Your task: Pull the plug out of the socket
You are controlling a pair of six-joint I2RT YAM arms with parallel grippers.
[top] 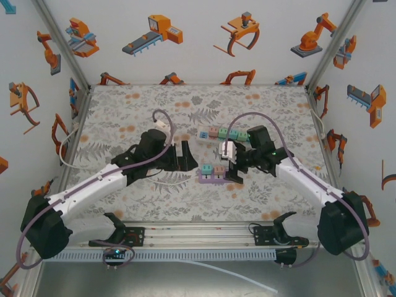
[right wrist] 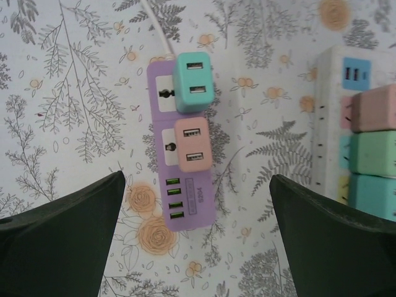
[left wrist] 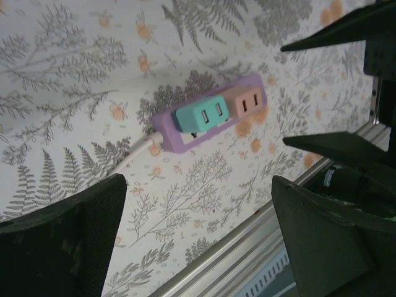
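Observation:
A purple socket strip [top: 210, 178] lies flat on the floral table, with a teal plug [top: 205, 169] and a pink plug [top: 218, 169] seated in it side by side. In the right wrist view the teal plug [right wrist: 192, 80] sits beyond the pink plug [right wrist: 193, 143], and the strip's green USB ports [right wrist: 176, 199] lie nearest. My right gripper [right wrist: 197, 185] hangs open over that near end, touching nothing. My left gripper [top: 185, 158] is open just left of the strip, which lies ahead of it [left wrist: 213, 133], well apart from its fingers [left wrist: 93, 223].
A white power strip [top: 203, 133] carrying several coloured plugs lies behind the purple one, close to my right arm [right wrist: 322, 124]. The purple strip's white cable [left wrist: 133, 151] runs off toward the table's left side. An aluminium rail [left wrist: 247, 247] edges the near side of the table.

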